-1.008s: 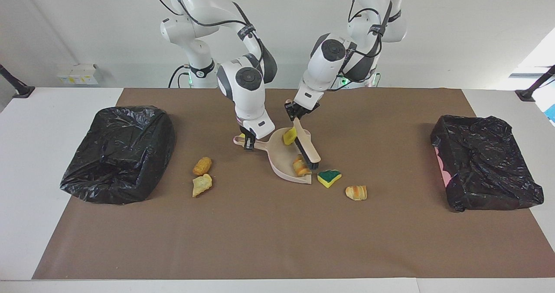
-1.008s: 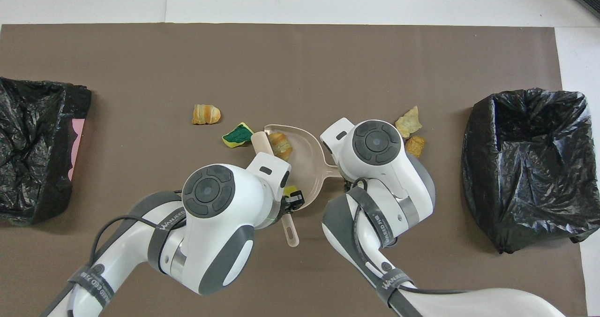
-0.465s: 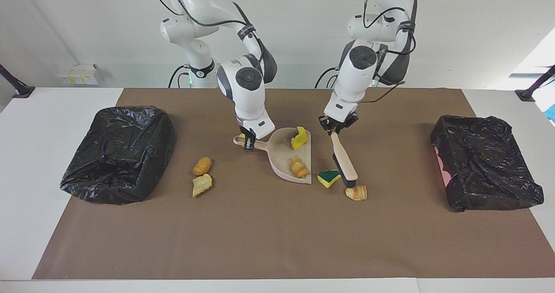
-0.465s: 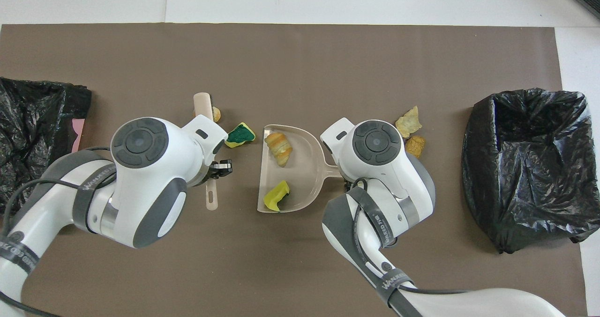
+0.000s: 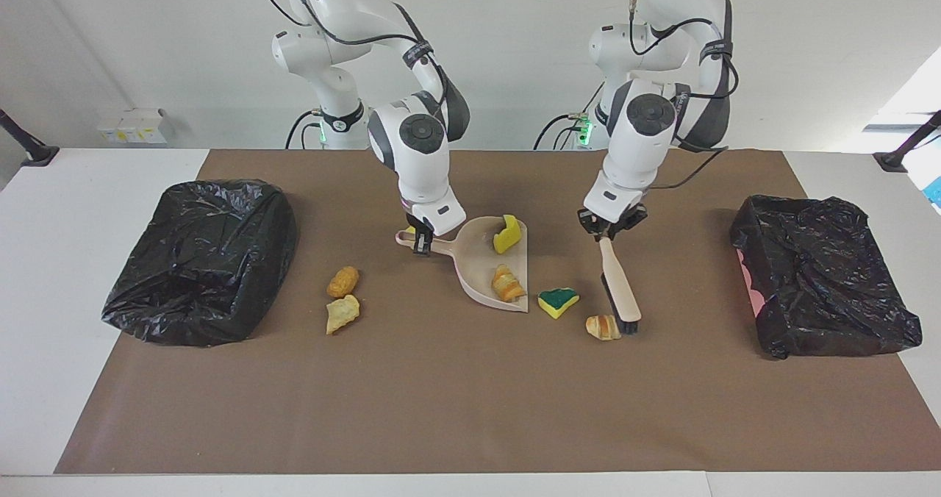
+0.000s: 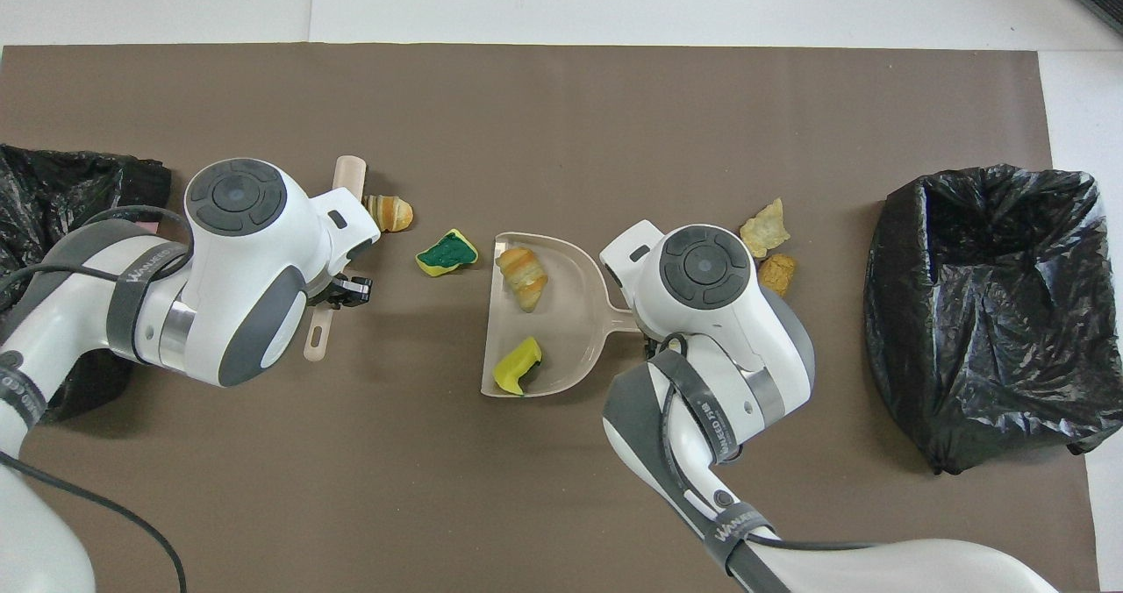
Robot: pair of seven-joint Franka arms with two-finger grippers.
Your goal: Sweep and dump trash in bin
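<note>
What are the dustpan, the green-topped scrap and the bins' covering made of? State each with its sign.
Dustpan: apparently rigid plastic, smooth matte beige with a moulded rim.
Green-topped scrap: probably sponge, a yellow foam body under a dark green scouring layer.
Bin liners: thin black plastic film, glossy and crumpled, with bright creases; a second looks the same.

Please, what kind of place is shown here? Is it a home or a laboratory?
Most likely a robotics laboratory, not a home. Two fixed arms work at a white table under a brown mat. The left hand holds a brush, the right hand a dustpan, among staged scraps.
</note>
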